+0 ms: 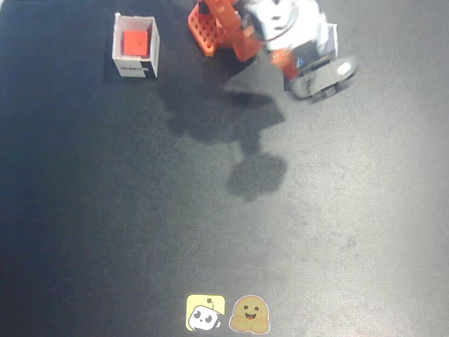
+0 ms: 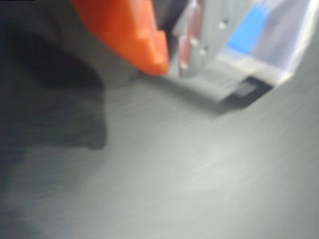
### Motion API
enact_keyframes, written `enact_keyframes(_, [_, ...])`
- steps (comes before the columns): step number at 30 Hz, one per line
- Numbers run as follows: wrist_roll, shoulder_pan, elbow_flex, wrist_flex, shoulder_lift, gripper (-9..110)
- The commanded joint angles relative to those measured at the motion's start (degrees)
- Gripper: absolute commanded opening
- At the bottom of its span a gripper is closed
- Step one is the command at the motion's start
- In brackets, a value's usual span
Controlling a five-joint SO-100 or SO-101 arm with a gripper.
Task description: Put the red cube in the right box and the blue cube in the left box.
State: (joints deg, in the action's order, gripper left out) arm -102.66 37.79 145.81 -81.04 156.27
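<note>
Blue cube (image 2: 247,31) just beside hand (image 2: 172,62)

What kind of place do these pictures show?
Probably a hobby or lab robot bench: a dark table mat, two cartoon stickers at its edge, and a small white box holding a red cube.

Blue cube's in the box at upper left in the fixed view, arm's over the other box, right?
No, the cube in that upper-left box is red, as the fixed view shows. The arm is over the other box, where the wrist view shows blue inside.
</note>
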Motion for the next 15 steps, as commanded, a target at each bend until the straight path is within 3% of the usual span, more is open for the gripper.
enact_keyframes(1, [8.17,-13.18,-0.62,1.85,1.05,0])
enact_keyframes(7, [20.48,-32.70,0.88,6.24,1.14,0])
enact_keyframes(15, [18.90,-38.23,7.73,3.34,16.70,0])
